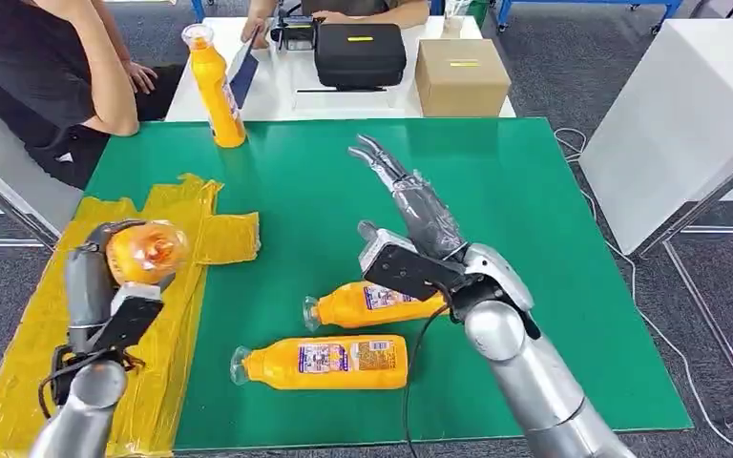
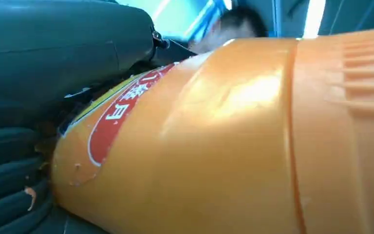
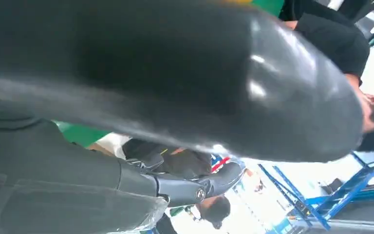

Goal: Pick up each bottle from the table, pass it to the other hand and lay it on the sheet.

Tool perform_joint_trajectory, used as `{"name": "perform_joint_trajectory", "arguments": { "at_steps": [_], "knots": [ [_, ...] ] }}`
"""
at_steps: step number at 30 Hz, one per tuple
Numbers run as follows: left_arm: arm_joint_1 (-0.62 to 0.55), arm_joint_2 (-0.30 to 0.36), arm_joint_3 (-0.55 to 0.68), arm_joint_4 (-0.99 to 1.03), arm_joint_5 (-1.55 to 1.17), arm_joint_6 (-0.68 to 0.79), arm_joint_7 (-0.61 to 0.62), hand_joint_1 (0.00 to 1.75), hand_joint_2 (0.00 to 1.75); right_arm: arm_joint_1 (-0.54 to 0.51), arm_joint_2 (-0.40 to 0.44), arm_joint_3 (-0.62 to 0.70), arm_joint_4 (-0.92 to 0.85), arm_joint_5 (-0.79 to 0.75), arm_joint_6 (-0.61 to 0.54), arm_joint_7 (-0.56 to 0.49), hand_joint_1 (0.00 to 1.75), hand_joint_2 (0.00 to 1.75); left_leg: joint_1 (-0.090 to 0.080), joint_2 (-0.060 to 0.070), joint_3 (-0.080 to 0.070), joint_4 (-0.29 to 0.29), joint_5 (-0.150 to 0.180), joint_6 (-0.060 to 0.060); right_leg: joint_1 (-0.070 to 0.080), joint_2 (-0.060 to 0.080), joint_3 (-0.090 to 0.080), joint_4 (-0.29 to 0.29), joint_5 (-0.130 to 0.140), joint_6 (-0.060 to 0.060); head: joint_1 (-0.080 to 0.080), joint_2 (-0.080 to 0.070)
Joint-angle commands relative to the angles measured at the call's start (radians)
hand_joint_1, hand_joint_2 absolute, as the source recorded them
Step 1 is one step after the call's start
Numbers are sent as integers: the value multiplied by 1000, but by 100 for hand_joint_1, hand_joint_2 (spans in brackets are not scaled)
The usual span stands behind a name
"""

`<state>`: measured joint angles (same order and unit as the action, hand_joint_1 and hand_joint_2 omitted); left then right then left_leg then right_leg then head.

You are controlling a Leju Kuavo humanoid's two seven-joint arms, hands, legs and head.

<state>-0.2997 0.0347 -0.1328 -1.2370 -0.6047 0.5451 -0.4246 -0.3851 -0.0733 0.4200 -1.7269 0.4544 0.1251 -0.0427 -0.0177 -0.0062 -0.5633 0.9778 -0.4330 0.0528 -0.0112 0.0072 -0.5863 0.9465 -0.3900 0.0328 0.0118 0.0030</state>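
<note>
Judging by how things lie, the job is under way with none of it finished: no bottle rests on the yellow sheet (image 1: 29, 353), which is spread crumpled over the left end of the green desk (image 1: 534, 239).

One orange bottle, the held bottle (image 1: 146, 252), is up in the left hand (image 1: 105, 281), high above the sheet; dark fingers wrap its body and its end faces the head camera. Its next step, as I read the task, is to be laid down on the sheet. The right hand (image 1: 410, 205) has nothing in it, with its fingers stretched out straight and apart, reaching forward above the middle of the desk.

Three bottles are left. Two lie on their sides on the green surface near the front edge, caps pointing left: the front bottle (image 1: 320, 364) closest to the robot, and just behind it the middle bottle (image 1: 367, 303), partly hidden by the right wrist. The upright bottle (image 1: 216, 88) stands at the far edge, next to a seated person's arm.

As for writing, the left wrist view shows the held bottle's label (image 2: 121, 109): a red oval with a white border and white characters, too skewed to read. The lying bottles carry printed labels with small panels, illegible here. No brand can be made out.
</note>
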Motion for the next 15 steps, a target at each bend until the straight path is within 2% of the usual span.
{"name": "perform_joint_trajectory", "arguments": {
  "at_steps": [1, 7, 15],
  "knots": [
    [-119, -25, -110, 323, -38, 15, 17, 175, 175, -95, -55, 26, 49, -44, 16, -6, 0, 0, 0, -1, 3, 0, -1, -3, 0, -2, 3, 0, -2, -1, 0, 0],
    [-140, -45, -210, 422, -159, 50, 72, 175, 175, -127, -62, 59, 83, -81, 24, -15, 0, 0, 1, -1, 3, 1, -2, -3, 1, -2, 4, 0, -2, -1, 0, 0],
    [-253, -58, -309, 693, -342, 100, 181, 175, 175, -147, -43, 80, 76, -94, 42, -2, 0, 0, 0, -1, 1, 1, -1, -3, 0, -1, 2, 0, -1, -1, 0, 0]
  ]
}}
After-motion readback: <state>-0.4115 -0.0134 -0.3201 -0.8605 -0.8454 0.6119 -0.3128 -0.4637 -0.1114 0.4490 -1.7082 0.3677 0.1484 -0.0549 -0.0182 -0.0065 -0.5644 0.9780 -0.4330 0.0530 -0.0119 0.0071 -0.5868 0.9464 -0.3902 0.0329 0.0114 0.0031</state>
